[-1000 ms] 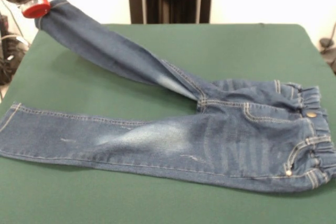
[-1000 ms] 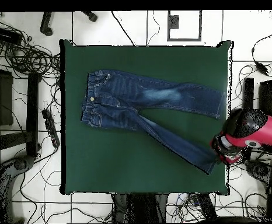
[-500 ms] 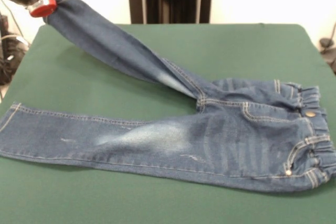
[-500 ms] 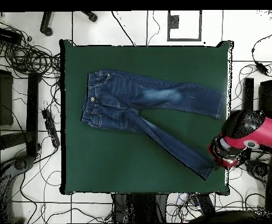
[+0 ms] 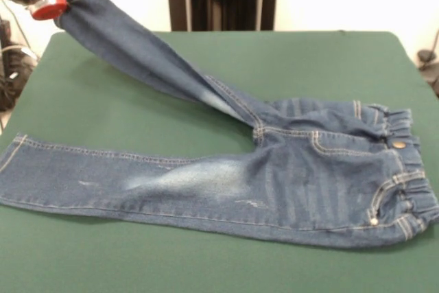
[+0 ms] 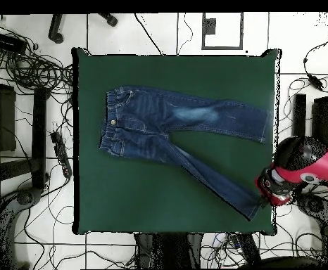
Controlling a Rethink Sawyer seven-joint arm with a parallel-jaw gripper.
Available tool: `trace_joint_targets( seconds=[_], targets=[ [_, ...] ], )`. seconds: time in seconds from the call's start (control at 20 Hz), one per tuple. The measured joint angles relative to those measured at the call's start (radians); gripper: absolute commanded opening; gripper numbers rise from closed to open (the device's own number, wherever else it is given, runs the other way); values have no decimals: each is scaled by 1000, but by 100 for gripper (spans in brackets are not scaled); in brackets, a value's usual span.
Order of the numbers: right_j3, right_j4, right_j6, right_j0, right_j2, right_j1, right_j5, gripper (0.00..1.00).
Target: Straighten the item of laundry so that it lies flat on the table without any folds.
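**A:** What has changed for you in the last second?

**B:** Your tool [image 5: 42,3] has carried the hem of one leg further out. A second ago the cuff hung further in beside the tabletop's [image 5: 288,60] corner; now that leg is drawn into a straighter, tauter line from the crotch. The waistband [image 5: 411,176] has crept a little toward the pull, so the whole garment is sliding, not only the leg.

**A:** And the grip?

**B:** Closed on the cuff, as far as you can see: the red tip sits right against the hem and the raised leg hangs from it. The fingers themselves are hidden at the frame's corner, so treat that as likely, not certain. From overhead, the tool [image 6: 274,191] is just past the tabletop's [image 6: 167,70] edge, with the cuff at that corner.

**A:** Where do the jeans lie?

**B:** The jeans [image 5: 226,169] are spread across the middle of the tabletop. The other leg lies flat along the near side; the held leg splays away, lifted off the cloth at its outer end.

**A:** So for the task?

**B:** The leg's folds look mostly pulled out. You probably need to lay it down without bunching; more pulling would likely just drag the jeans toward the edge.
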Motion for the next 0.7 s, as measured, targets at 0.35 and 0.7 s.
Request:
trace_joint_targets(
  seconds=[0.35,0.7],
  targets=[
    [3,1,0,-2,-46,0,61,0],
    [2,11,0,-2,-59,14,147,0]
  ],
)
